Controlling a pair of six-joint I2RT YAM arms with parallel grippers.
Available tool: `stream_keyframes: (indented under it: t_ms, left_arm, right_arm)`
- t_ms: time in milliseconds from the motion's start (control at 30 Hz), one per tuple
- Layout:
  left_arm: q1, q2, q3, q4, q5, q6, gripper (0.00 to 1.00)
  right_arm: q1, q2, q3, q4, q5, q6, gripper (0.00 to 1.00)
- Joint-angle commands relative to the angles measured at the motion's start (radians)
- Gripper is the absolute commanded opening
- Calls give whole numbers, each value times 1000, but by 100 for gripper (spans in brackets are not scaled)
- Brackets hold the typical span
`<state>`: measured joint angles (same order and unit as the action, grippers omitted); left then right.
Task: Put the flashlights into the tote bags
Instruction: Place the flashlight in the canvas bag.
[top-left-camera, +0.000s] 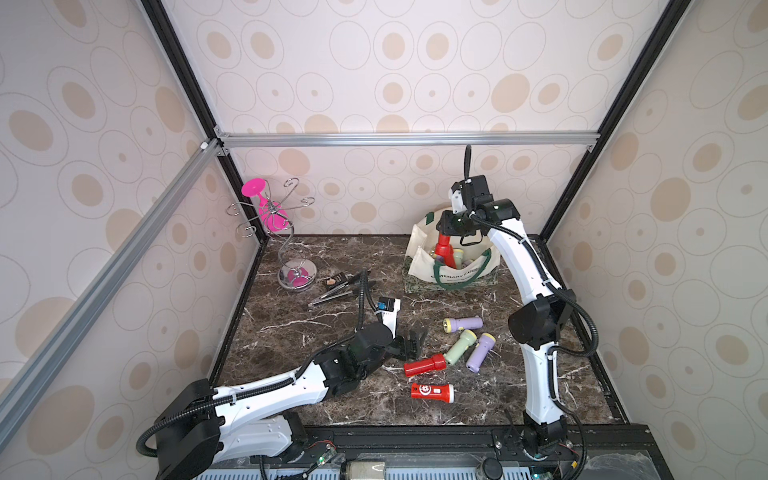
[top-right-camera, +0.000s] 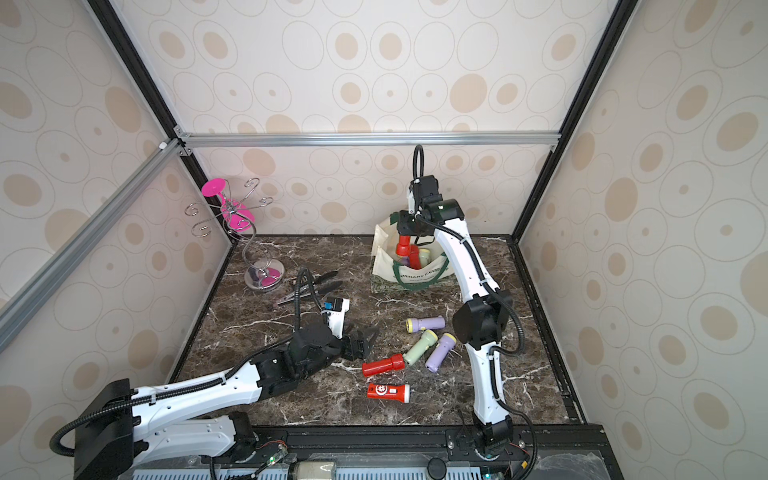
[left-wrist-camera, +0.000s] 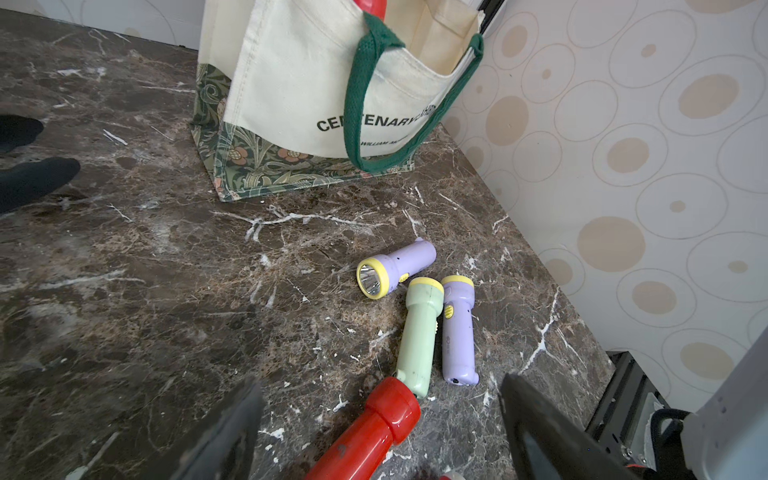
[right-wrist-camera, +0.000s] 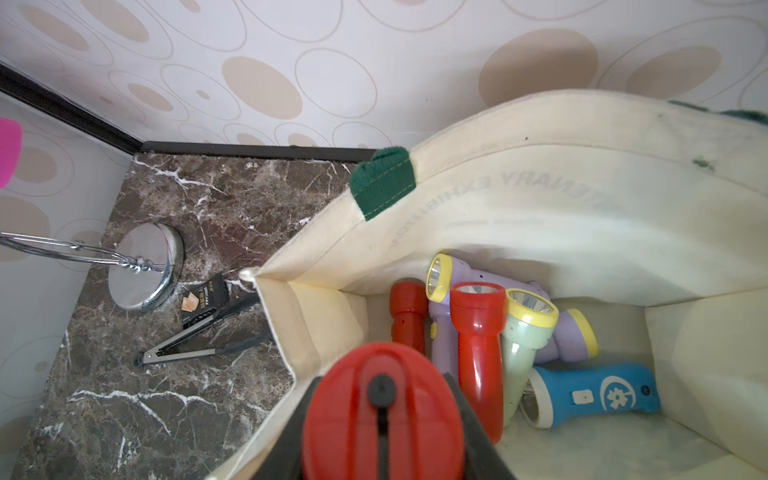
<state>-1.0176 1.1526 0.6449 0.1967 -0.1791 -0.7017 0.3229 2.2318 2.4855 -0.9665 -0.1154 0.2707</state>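
Right gripper (top-left-camera: 448, 233) clamps stubby red plastic flashlight (top-left-camera: 444, 249) over cream canvas tote bag (top-left-camera: 419, 266): likely drop step, needs release. Left gripper (top-left-camera: 419, 343) open.

flashlights (top-left-camera: 459, 348) lie on the table (top-left-camera: 291, 332) before the tote (top-left-camera: 420, 253).

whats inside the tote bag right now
Seen in the tote bag: two red flashlights, three lilac flashlights, a pale green flashlight, a blue flashlight. The right gripper holds a third red flashlight at the opening, hiding that corner.
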Motion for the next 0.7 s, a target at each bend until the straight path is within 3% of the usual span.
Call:
stream_keyframes:
  t_ms: [0, 100, 233, 667]
  left_arm:
    - [-4, -21, 1, -10, -20, 21, 89]
    - [-4, -29, -2, -17, -24, 27, 89]
    - [-4, -33, 4, -31, -37, 40, 89]
    - [-4, 3, 32, -71, -39, 56, 89]
  right_arm:
    - [-5, 25, 33, -11, 2, 0, 0]
    - [-4, 49, 33, -12, -9, 13, 0]
    - [-4, 67, 29, -10, -24, 19, 7]
    - [-4, -31, -52, 68, 14, 29, 65]
